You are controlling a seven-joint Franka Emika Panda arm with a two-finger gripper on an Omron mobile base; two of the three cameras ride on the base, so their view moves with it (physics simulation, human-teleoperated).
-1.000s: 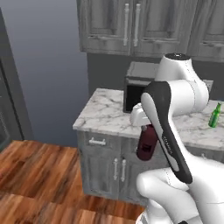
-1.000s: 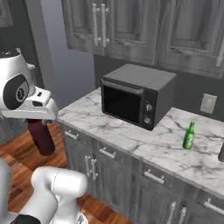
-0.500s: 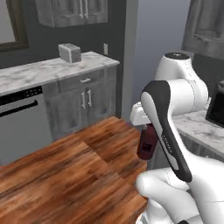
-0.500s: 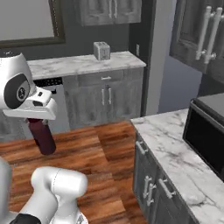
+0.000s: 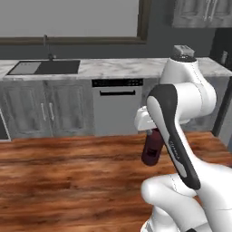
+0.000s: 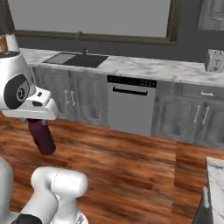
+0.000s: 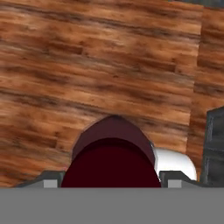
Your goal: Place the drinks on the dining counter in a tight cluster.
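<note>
Above the wood floor [image 5: 68,172], the end effector [image 5: 149,131] pinches the maroon bottle [image 5: 152,147] near its top; rigid, wide, likely heavy and slippery.

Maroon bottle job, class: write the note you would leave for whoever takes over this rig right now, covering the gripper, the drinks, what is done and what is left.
Gripper: shut on the wide dark maroon bottle, which hangs upright below the hand, clear above the wooden floor.
Surroundings: the base faces a marble counter with a sink, a dishwasher and a toaster. This is not the dining counter.
Done: one drink picked up and in transit.
Left: carry the bottle to the dining counter, set it down, then bring the other drinks close against it. Their places cannot be told from these views.
</note>
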